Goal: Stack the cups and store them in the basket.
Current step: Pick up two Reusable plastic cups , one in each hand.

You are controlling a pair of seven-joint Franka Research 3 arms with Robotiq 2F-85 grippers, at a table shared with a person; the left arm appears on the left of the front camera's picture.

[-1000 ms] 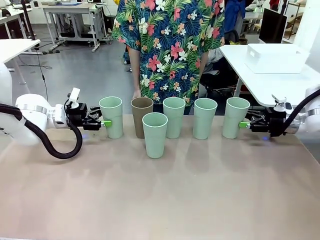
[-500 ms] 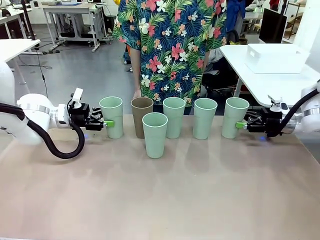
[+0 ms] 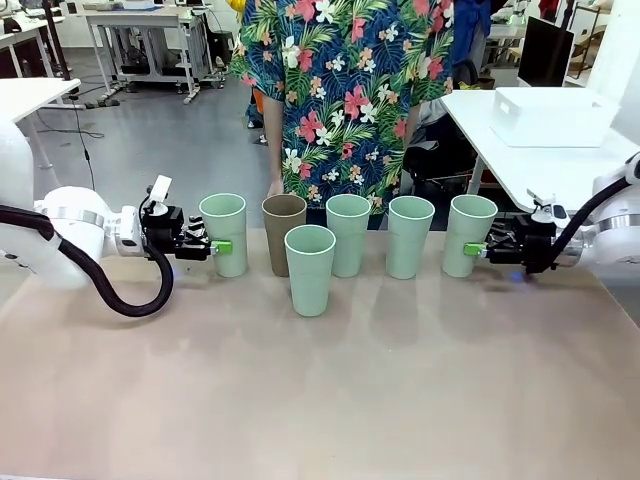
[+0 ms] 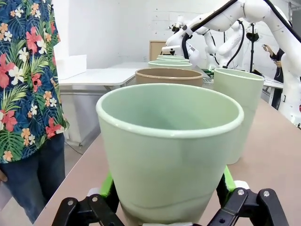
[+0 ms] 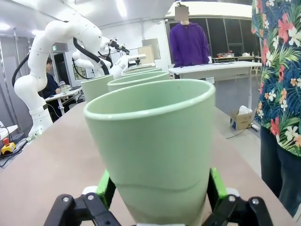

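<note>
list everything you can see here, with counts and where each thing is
mint green cups: five, four in a row across the table's far half, one just in front of the row
brown cup: one, in the row, second from the robot's left
basket: one, white, on the side table
side table: one, white, far right
table: one, tan, under the cups
person: one, floral shirt, behind the row
left tool: black, green pads either side of the leftmost cup
right tool: same, either side of the rightmost cup
</note>
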